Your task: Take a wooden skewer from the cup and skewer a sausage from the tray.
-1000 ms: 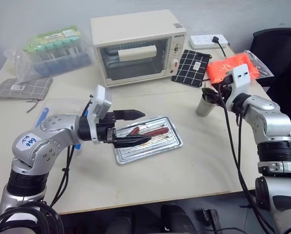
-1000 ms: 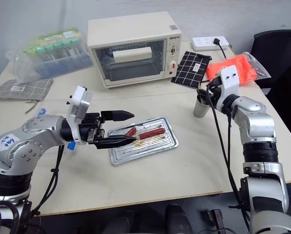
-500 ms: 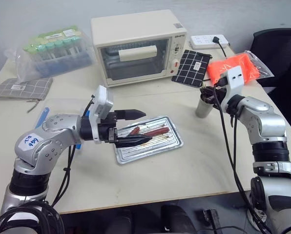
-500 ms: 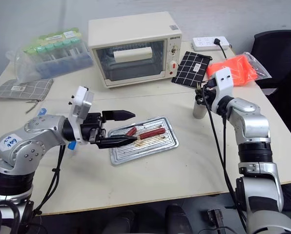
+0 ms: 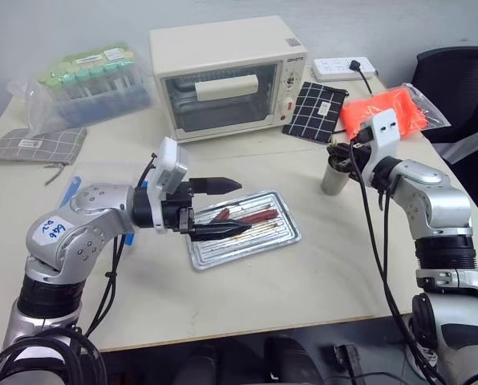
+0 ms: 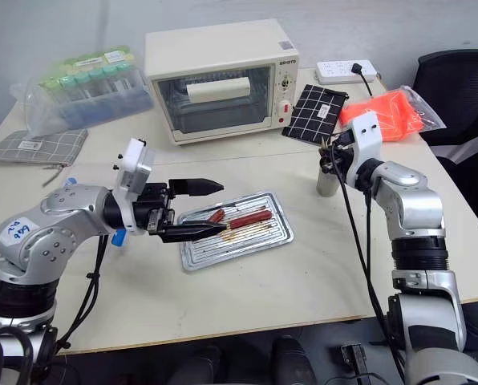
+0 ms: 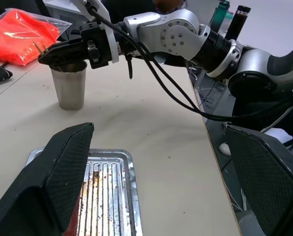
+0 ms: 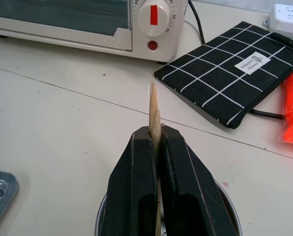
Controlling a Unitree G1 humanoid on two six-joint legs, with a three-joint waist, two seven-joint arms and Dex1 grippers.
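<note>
Over the cup (image 8: 168, 219) our right gripper (image 8: 155, 135) pinches the skewer (image 8: 154, 113) to lift it; left gripper (image 6: 199, 210) waits wide open above the tray (image 6: 263, 240).

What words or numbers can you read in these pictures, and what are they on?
Oven: a small dark brand mark at its top right corner, too small to read.
Checked pouch: a white label with print, too blurred to read.
Tube box: white labels on top, too small to read.
Grey cloth: a small tag, unreadable.
Left arm sticker: blue handwriting, not clearly readable.
</note>
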